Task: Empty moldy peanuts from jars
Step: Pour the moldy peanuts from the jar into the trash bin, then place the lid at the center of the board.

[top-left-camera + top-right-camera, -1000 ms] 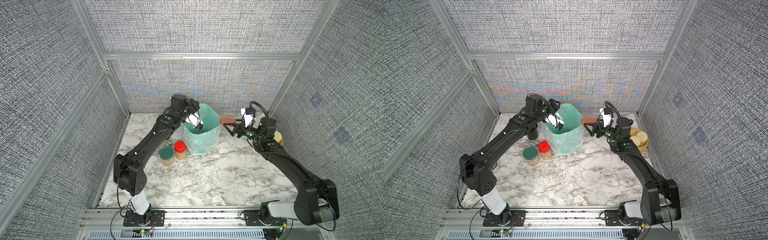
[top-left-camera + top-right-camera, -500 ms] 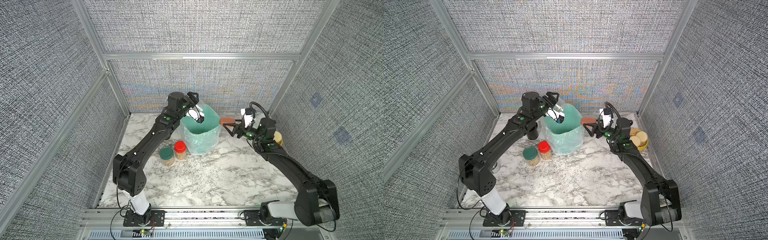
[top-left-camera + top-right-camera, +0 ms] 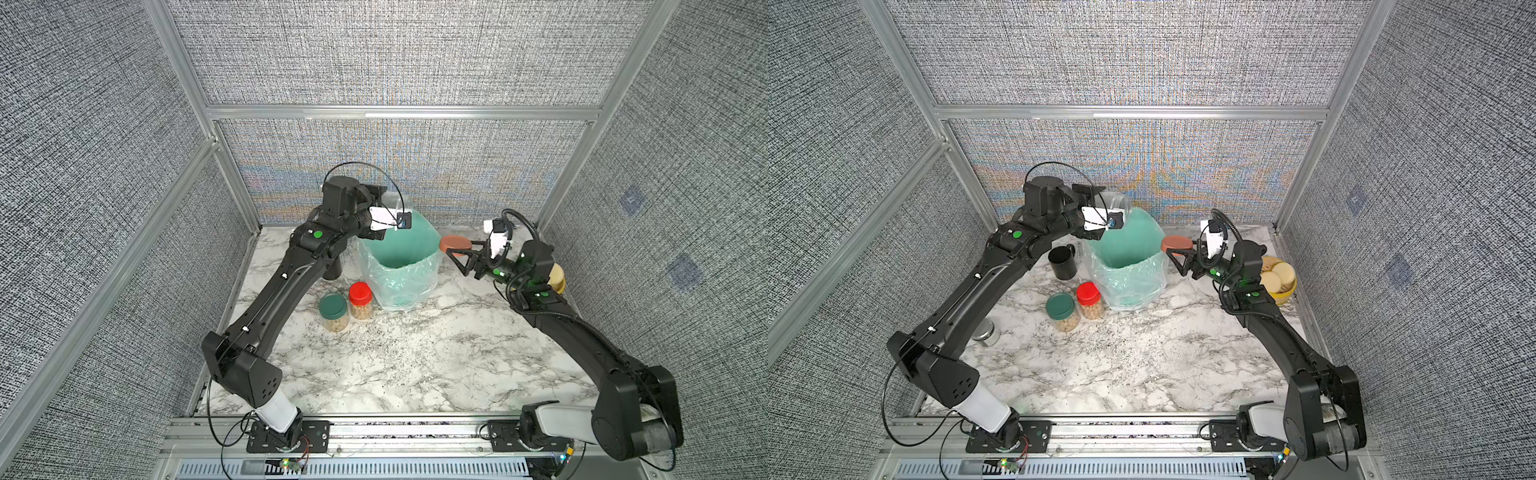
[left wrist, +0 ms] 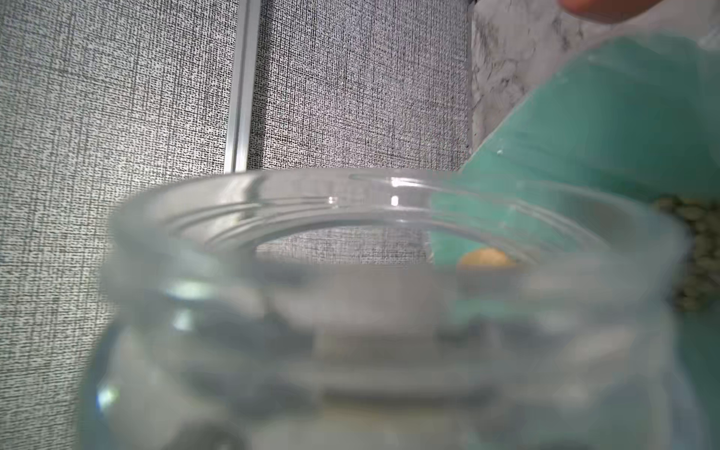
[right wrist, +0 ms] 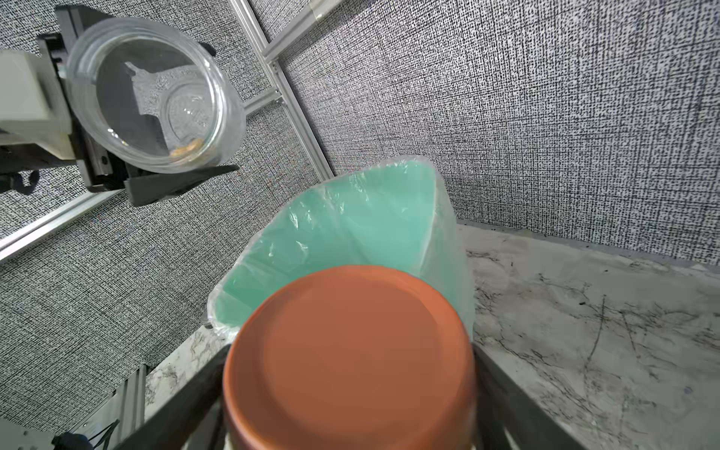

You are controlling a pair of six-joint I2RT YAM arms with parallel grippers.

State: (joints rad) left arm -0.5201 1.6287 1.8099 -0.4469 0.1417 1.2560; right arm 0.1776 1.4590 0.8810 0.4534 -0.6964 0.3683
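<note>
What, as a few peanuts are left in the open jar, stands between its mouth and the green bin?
Nothing visible. The left gripper holds the open jar tilted near the green bin's far rim, and the bin is uncovered. The right gripper holds the terracotta lid beside the rim.

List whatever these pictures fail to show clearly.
- Left wrist view: the clear plastic jar, blurred, fills the frame and hides the left gripper.
- Both top views: the lined teal waste bin's own wall hides its floor.
- Right wrist view: tan peanuts left in the jar are too small to count.
</note>
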